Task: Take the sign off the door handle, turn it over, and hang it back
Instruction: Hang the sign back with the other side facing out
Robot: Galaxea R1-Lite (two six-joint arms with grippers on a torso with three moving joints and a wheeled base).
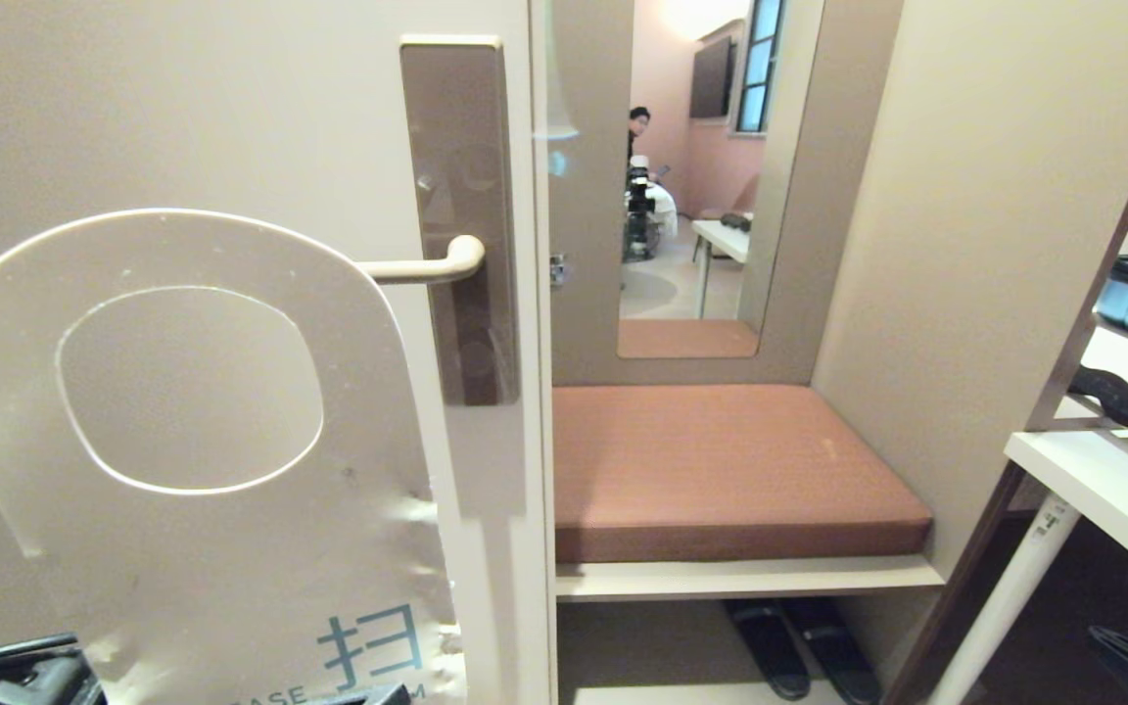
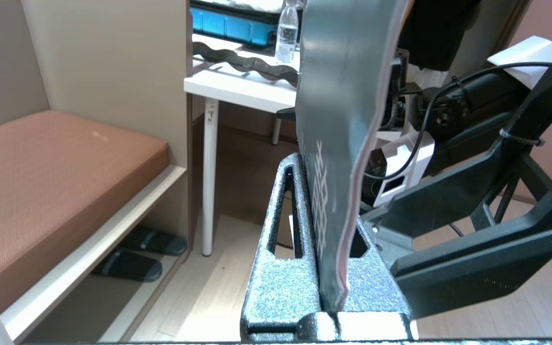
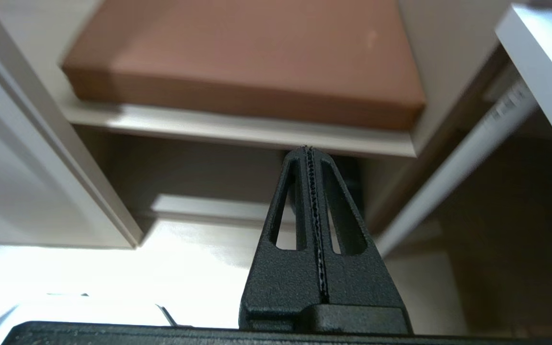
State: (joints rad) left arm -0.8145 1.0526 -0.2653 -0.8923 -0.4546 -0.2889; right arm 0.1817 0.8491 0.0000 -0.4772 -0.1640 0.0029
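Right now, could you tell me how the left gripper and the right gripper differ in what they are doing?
The left gripper is shut on the sign, clamping its lower end; the right gripper is shut on nothing, its fingers pressed together. The left gripper holds the sign up before the door, off the door handle; the right gripper points at the gap under the cushioned bench. Both are shut.

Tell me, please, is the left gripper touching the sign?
Touching. The left wrist view shows the left gripper shut on the sign, its lower edge pinched between both fingers.
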